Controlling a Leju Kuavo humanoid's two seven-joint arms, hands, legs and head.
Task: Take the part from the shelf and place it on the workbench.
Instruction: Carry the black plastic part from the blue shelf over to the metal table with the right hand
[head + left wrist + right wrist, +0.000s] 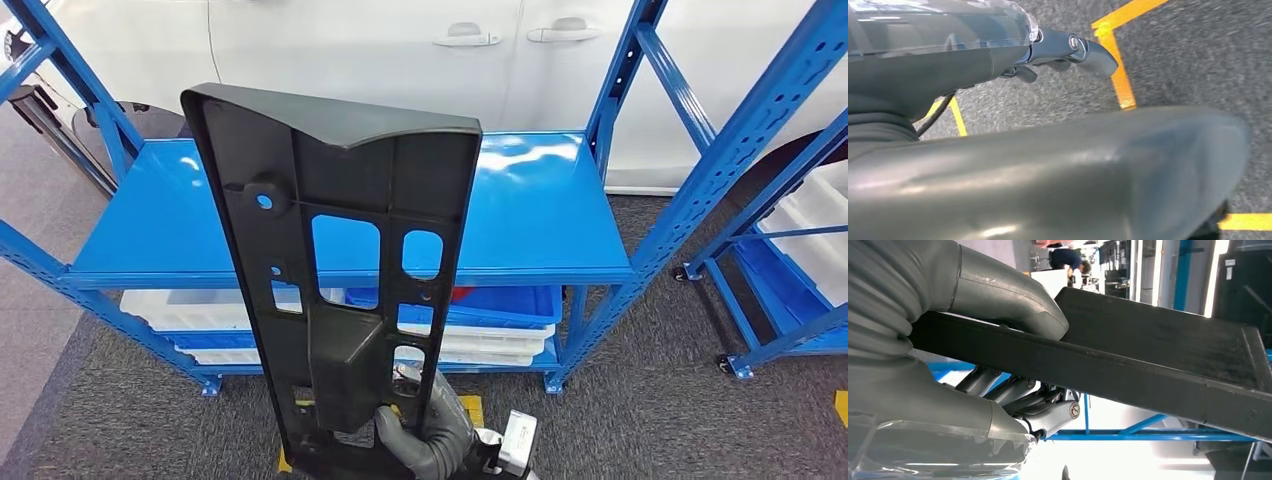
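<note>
Holding the black plastic part [335, 270] upright in front of the body, low end clamped in the right hand [425, 440], long panel rising up across the view of the blue shelf [540, 200]. Off the shelf already, then, and not yet on any workbench; none to be seen here. In the right wrist view, thumb [1013, 300] pressed on one face of the panel's edge, silvery fingers [1013, 392] wrapped under the other, so a firm pinch near one end only.

Hanging low over grey carpet [1188, 55] and yellow floor tape [1120, 75], the left hand [1068, 50], holding nothing, fingers open.

Behind the shelf, a white car [400, 40] with its door handles; on the lower level, white and blue bins [500, 320]; off to the right, a second blue rack [790, 250] with white trays.

Probably the carry step now. Worth keeping the panel near vertical, since a grip at the bottom end leaves a long lever above and any tilt may twist it through the fingers. Turning slowly, clear of the shelf uprights. Setting it down low end first, then loosening the grip only once the part rests on its own.
</note>
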